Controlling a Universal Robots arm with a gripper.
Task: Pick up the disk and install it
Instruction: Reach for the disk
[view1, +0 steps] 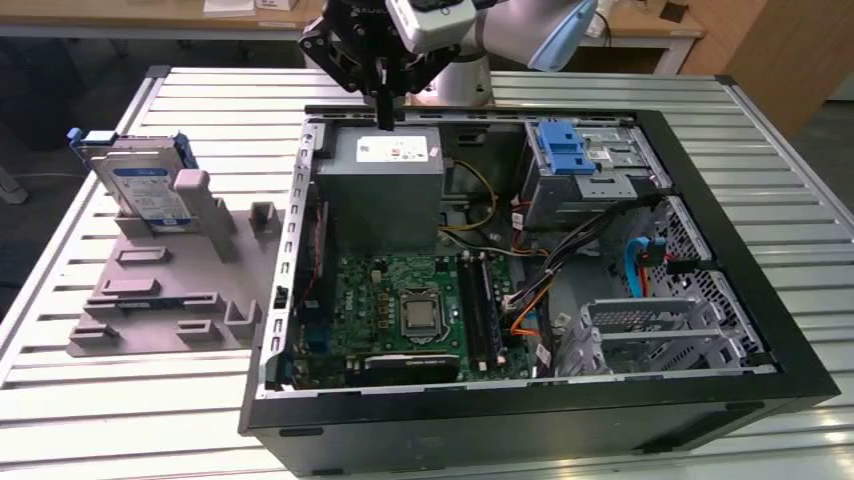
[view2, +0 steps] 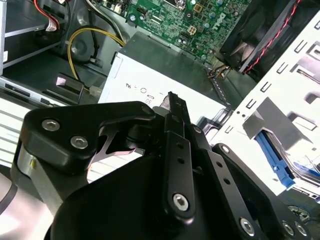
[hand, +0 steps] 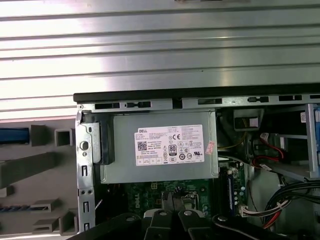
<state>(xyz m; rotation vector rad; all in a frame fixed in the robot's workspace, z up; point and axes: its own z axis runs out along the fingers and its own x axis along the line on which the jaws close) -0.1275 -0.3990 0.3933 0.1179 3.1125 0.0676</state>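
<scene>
I work over a slatted metal table (view1: 747, 200). Most of it is taken by an open computer case (view1: 534, 425) lying on its side with the panel off, I'd say so that the inside can be reached straight from above. The claw (view1: 384, 122) hangs over the far rim of that case, fingers pressed together and pinching nothing.

Directly under the claw is a grey metal box (view1: 387, 185) with a white sticker. Past it, toward the near wall of the case, lies the green motherboard (view1: 400, 300).

Well apart from the claw, off to the exterior view's left and outside the case, a grey holder (view1: 160, 290) sits on the table. The disk (view1: 140, 190) stands on edge in one of its slots, label facing out. I judge that this pose leaves its top edge and flat faces free for a pinch from above.

To the exterior view's right of the claw is a small blue latch (view1: 566, 150) on a bay. Nearer the front is a perforated drive cage (view1: 641, 335).

For room, the air above the claw is open, and between it and the disk there is only the case's side wall and bare slats. Inside the case, cables crowd the side to the exterior view's right, so clearance looks tighter there.
</scene>
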